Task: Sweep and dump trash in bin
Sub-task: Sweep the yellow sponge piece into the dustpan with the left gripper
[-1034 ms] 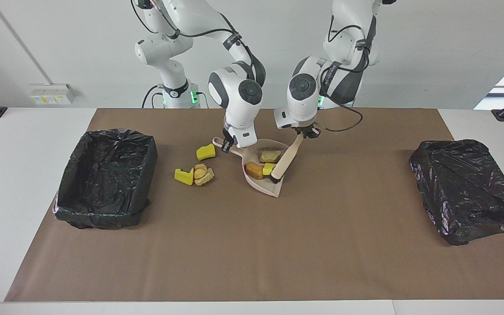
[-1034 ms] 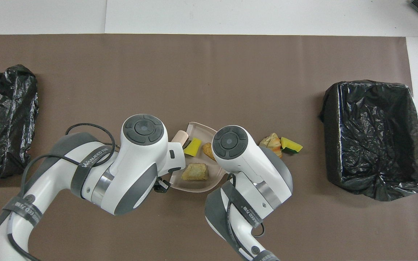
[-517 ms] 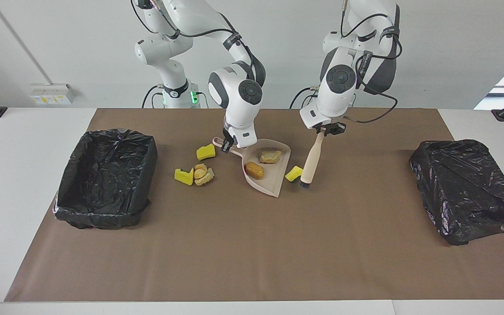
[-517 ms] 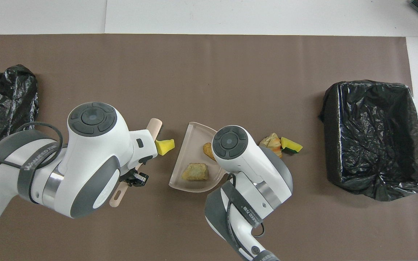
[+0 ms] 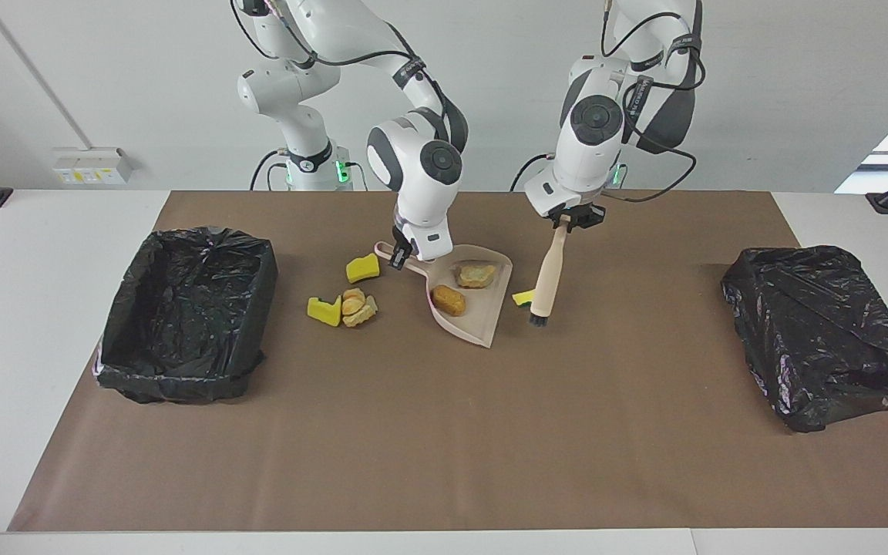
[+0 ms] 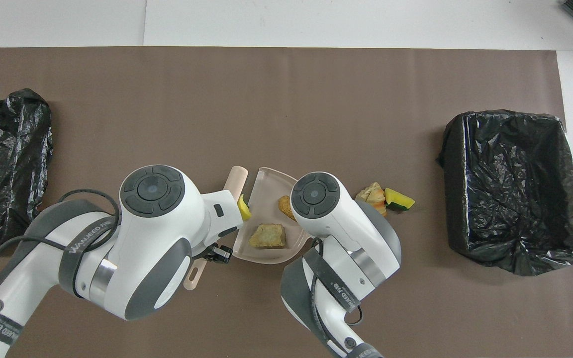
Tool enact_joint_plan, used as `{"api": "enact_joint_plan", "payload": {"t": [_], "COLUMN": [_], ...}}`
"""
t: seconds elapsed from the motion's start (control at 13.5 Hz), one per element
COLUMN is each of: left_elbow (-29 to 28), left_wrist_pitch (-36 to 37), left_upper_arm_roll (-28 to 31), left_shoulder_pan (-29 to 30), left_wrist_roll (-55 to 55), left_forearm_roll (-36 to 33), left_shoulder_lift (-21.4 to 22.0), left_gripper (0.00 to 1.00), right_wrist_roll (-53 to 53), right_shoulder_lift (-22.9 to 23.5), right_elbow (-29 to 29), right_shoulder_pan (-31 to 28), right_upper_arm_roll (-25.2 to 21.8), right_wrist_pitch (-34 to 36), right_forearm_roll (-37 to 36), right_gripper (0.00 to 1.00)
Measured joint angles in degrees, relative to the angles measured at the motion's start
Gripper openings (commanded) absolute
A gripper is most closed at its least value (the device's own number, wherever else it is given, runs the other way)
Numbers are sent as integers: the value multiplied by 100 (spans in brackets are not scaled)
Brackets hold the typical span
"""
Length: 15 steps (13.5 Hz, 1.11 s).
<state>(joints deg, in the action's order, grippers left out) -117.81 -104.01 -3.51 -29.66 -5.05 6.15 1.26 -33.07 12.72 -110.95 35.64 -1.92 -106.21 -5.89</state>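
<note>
Left gripper (image 5: 570,220) clamped on brush (image 5: 546,274) handle, bristles down beside dustpan (image 5: 482,327) mouth, yellow chunk (image 5: 522,297) touching brush. Right gripper (image 5: 400,254) clamped on dustpan handle. Pan holds two brown lumps (image 5: 449,300). Three trash pieces (image 5: 341,305) on mat between pan and open bin (image 5: 182,312). Crumpled black bag (image 5: 822,331) at left arm's end; wide bare mat farther from robots.

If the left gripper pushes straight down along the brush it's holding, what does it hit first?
Likely the brown mat: the left gripper holds the brush bristles down, just beside a yellow piece at the dustpan mouth. Whether the bristles touch the piece is unclear.
</note>
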Motion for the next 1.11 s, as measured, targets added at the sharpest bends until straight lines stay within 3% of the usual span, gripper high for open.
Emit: {"api": "enact_joint_plan", "payload": {"t": [0.52,1.11], "left_elbow": [-7,303], "left_wrist_pitch": [-855,-1697], "left_upper_arm_roll": [-23,5], "left_shoulder_pan": [-336,-373], "left_wrist_roll": [-63,-73], "left_forearm_roll": [936,1002], "left_shoulder_lift": [-124,-815], "left_gripper": [0,0], "right_wrist_roll": [0,0], "right_shoulder_lift": [0,0], "right_elbow": [0,0], "right_shoulder_pan": [0,0], "right_upper_arm_roll": [0,0], "right_wrist_pitch": [0,0], "right_forearm_roll": [0,0], "right_gripper": [0,0]}}
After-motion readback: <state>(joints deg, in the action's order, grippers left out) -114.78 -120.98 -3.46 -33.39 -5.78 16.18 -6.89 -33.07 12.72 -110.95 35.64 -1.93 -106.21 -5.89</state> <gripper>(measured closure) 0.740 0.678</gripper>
